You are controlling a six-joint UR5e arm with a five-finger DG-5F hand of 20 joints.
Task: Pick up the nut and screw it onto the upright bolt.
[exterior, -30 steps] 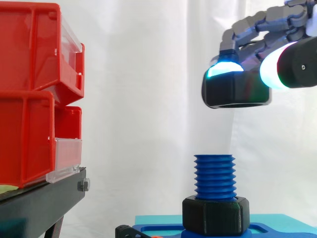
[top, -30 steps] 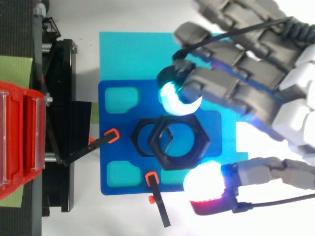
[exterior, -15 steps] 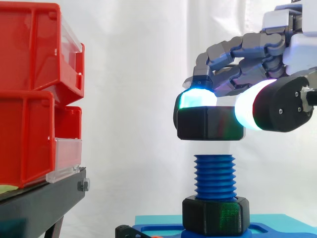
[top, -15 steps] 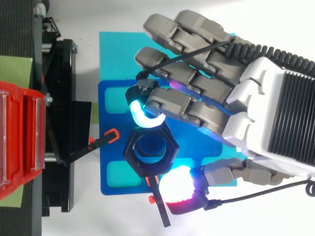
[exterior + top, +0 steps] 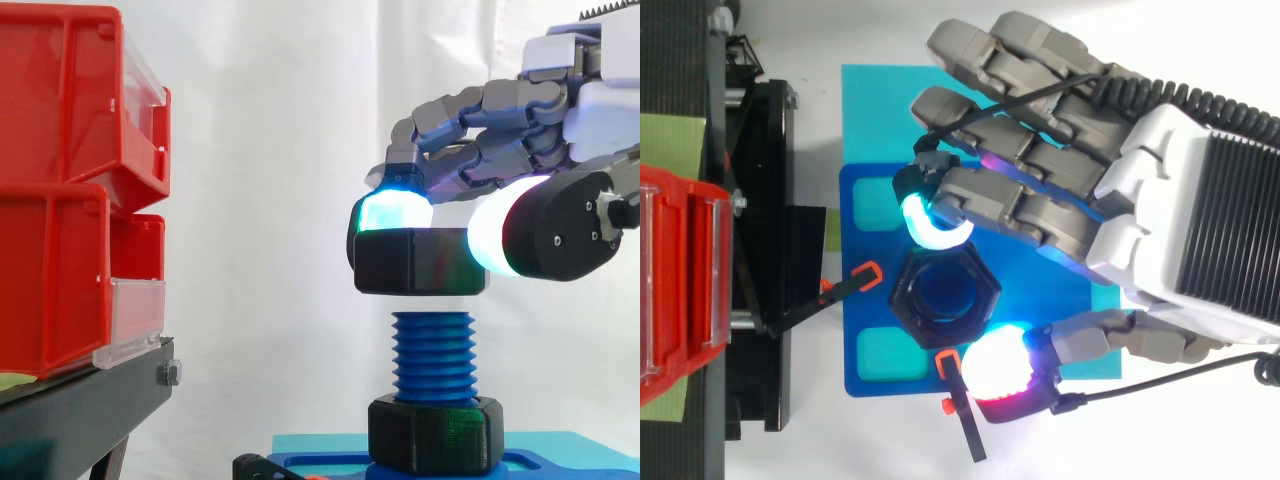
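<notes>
Black hexagonal plastic nut (image 5: 420, 261), centre frame, is pinched level between curled glowing fingertips (image 5: 395, 212) of grey robot hand (image 5: 1160, 210), just above upright blue threaded bolt (image 5: 433, 356), centred over it.

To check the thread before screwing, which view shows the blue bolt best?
The side view: the bolt stands upright, its threads bare below the nut that the hand pinches. From the top view, you see its blue end through the nut's hole.
</notes>
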